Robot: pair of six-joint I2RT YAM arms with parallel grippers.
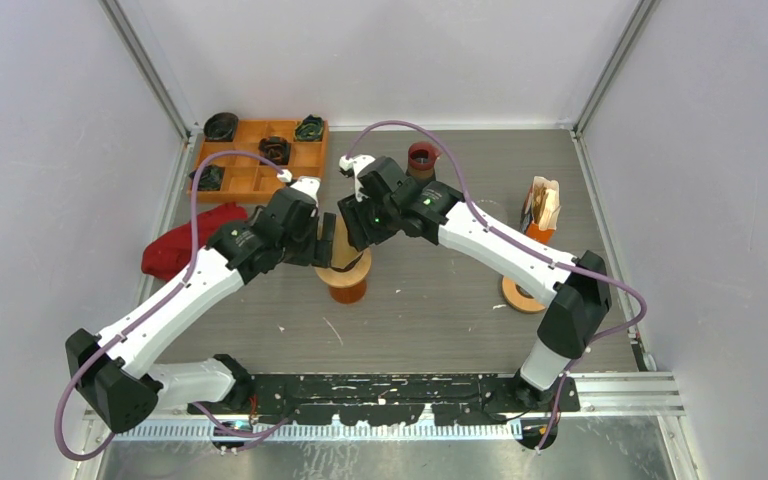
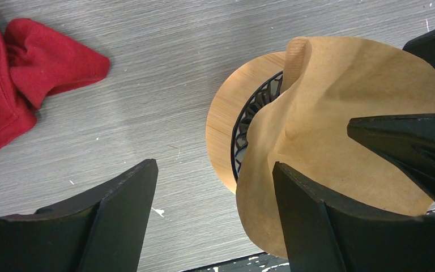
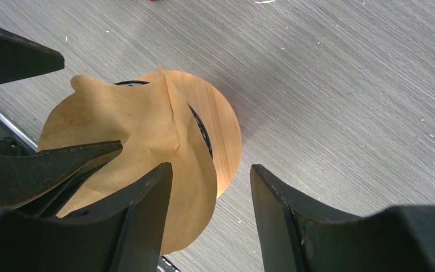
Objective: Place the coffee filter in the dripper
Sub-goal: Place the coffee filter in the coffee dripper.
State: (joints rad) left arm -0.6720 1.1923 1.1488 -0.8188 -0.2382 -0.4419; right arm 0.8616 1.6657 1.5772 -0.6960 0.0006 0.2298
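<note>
Our black arm bases (image 1: 123,388) sit at the near edge of the grey counter (image 1: 430,300). From above, our left gripper (image 1: 326,240) and right gripper (image 1: 352,226) meet over the round wooden dripper (image 1: 346,285) in the middle. A soft red cloth (image 1: 182,252) lies by the left edge. Through the left wrist, we see the left jaws wide apart, one finger over the brown paper coffee filter (image 2: 340,113), which lies bent on top of the dripper. Through the right wrist, the right jaws are wide too, one finger over the filter.
</note>
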